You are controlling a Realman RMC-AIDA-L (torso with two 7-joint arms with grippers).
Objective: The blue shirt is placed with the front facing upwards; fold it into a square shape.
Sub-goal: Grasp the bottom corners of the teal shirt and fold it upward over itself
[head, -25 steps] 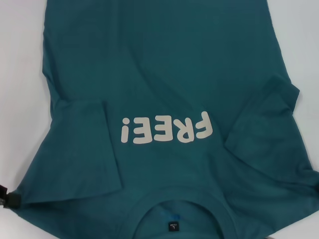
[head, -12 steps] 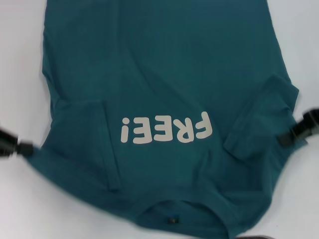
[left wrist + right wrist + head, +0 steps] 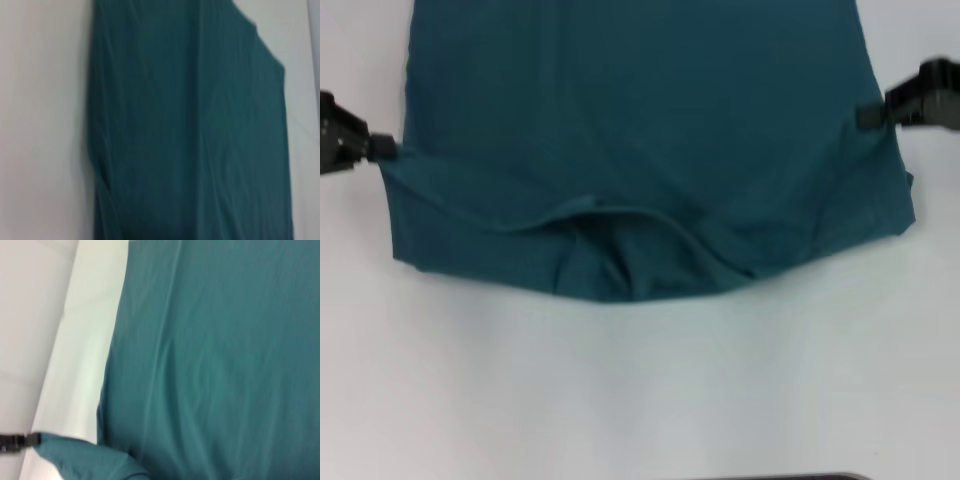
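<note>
Two grippers flank the blue shirt [image 3: 640, 150], one at each side edge of the cloth in the head view. On the left, the left gripper [image 3: 378, 146] sits at the shirt's left edge, its dark tip touching a drawn-out corner of the fabric; it appears to be pinching that corner, though whether the fingers are closed cannot be told for certain. The shirt itself lies across the white table [image 3: 640, 390], filling the upper middle of the head view, with its near portion turned over onto the body so that only plain teal fabric faces up. The folded near edge runs in a shallow curve, with a raised crease and a few wrinkles near its centre. On the right, the right gripper [image 3: 872, 114] meets the shirt's right edge a little farther from the robot than the left one; how its fingers stand cannot be told either. The left wrist view shows only a long stretch of the shirt [image 3: 190, 130] on the table. The right wrist view shows more of the teal cloth [image 3: 225, 360], with a pulled corner ending at the other arm's dark tip [image 3: 20, 441].
</note>
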